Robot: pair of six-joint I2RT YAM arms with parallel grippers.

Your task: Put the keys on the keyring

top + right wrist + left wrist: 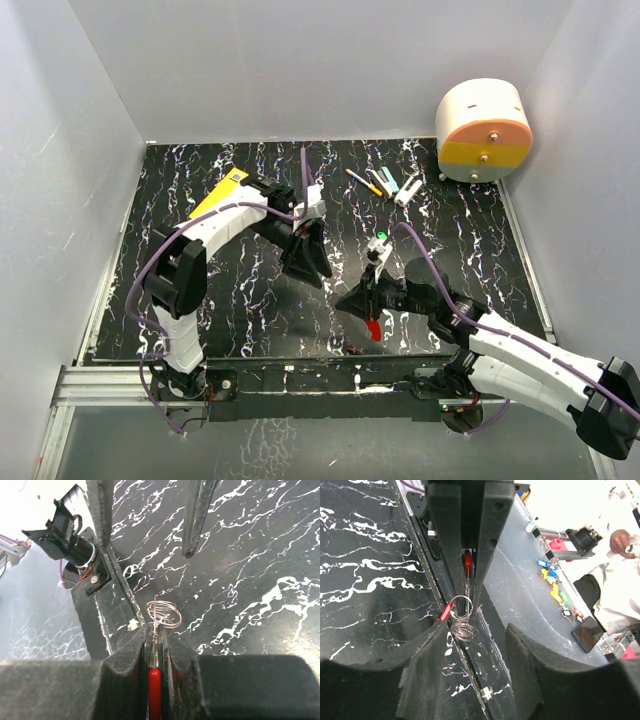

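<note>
- Counting the task's pieces first: one red key (154,685) shows plainly, its silver blade reaching forward to one keyring (162,612), a coil of thin wire loops held up at the key's tip above the black marbled table (480,250).
- Right gripper (155,630) is clamped on the red key, both pads pressed flat against the key's head at lower centre of the right wrist view.
- Left gripper (305,262) stands with its two fingers (102,525) apart, nothing between them, tips near the ring on its far side.
- One more small red piece (445,612) sits just left of the ring in the left wrist view; what it is I cannot tell.
- One small green piece (382,238) sits just above the right gripper in the top view.
- One yellow box (218,195) lies at upper left of the table, partly under the left arm.
- Roughly four pens and markers (385,183) lie in a cluster at upper centre-right.
- One round white, orange and yellow drum (485,130) stands in the upper right corner.
</note>
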